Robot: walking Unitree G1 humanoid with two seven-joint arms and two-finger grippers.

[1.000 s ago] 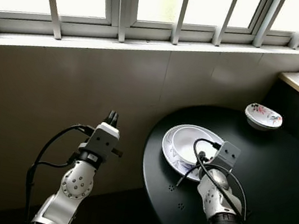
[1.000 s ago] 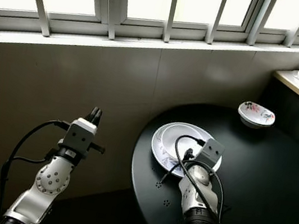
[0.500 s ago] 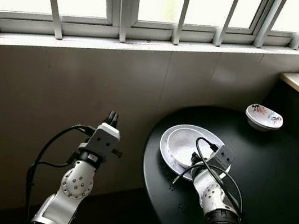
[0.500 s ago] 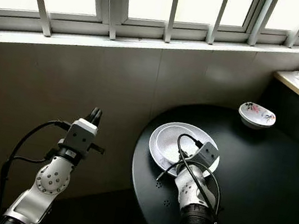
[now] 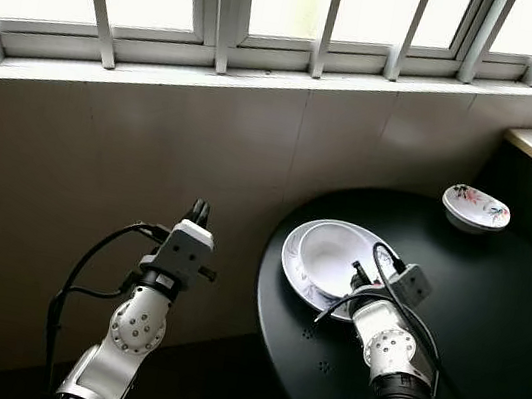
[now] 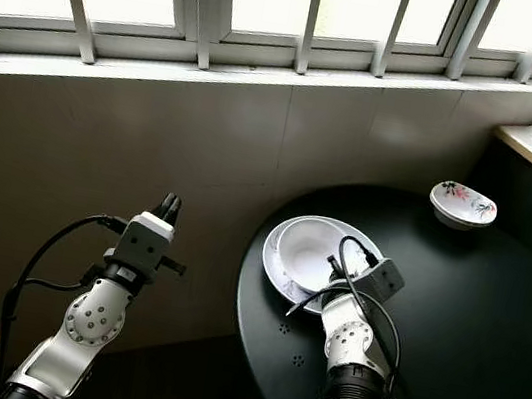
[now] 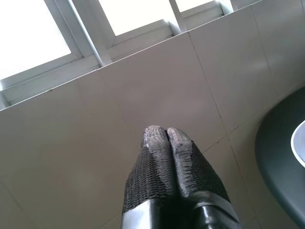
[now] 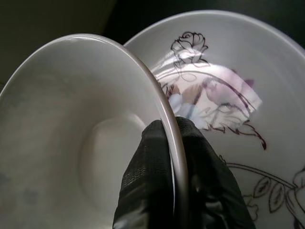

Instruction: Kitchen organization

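The white bowl (image 5: 333,259) has tipped up on the flowered plate (image 8: 248,95) on the black desk (image 5: 487,336). The right tool (image 8: 172,143) pinches its thin rim. It looks hard, slippery and breakable. The left tool (image 7: 166,138) is pressed together.

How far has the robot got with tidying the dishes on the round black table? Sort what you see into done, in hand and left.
Done: nothing looks put away yet. In hand: the right gripper is shut on the rim of the white bowl, which sits tilted on the flowered plate. Left: that plate and the small flowered bowl remain on the table. The left gripper is shut and idle near the tiled wall.
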